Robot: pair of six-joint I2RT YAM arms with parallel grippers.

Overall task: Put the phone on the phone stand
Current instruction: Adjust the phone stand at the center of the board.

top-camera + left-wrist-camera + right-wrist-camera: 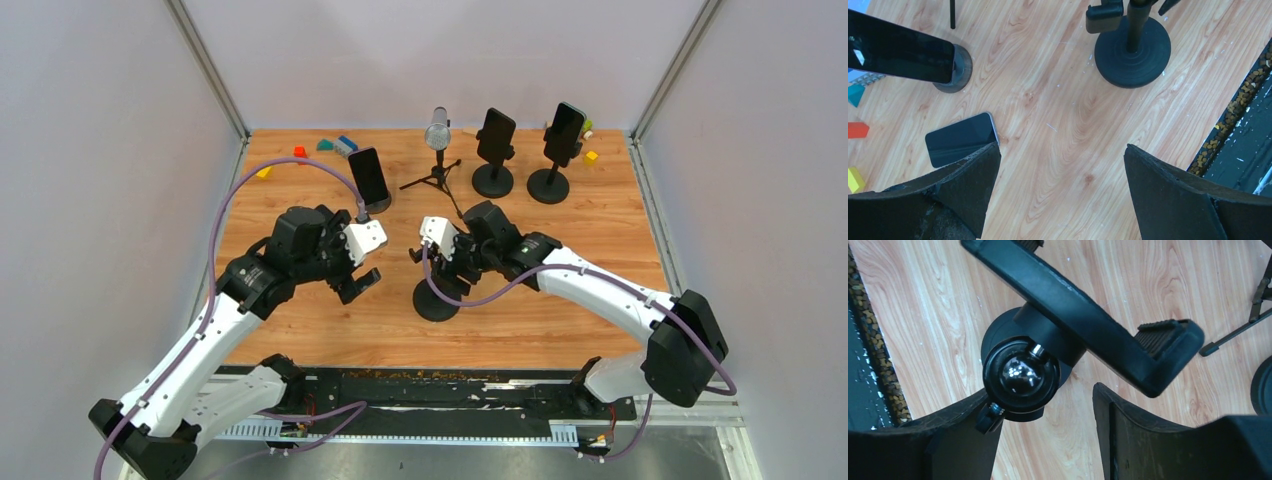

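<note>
The left gripper (1060,150) hangs wide open over the table (1068,115). The phone (960,138) lies flat there, just beside one fingertip. To the right, the right gripper (1044,387) is half open around the empty phone stand (1020,372), at its ball joint, clamping nothing.

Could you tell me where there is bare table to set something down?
Barest: the right side, between the two loaded stands at the back and the right arm. A smaller patch lies at the near edge between left gripper and empty stand. The back edge is crowded: blocks, microphone.
</note>
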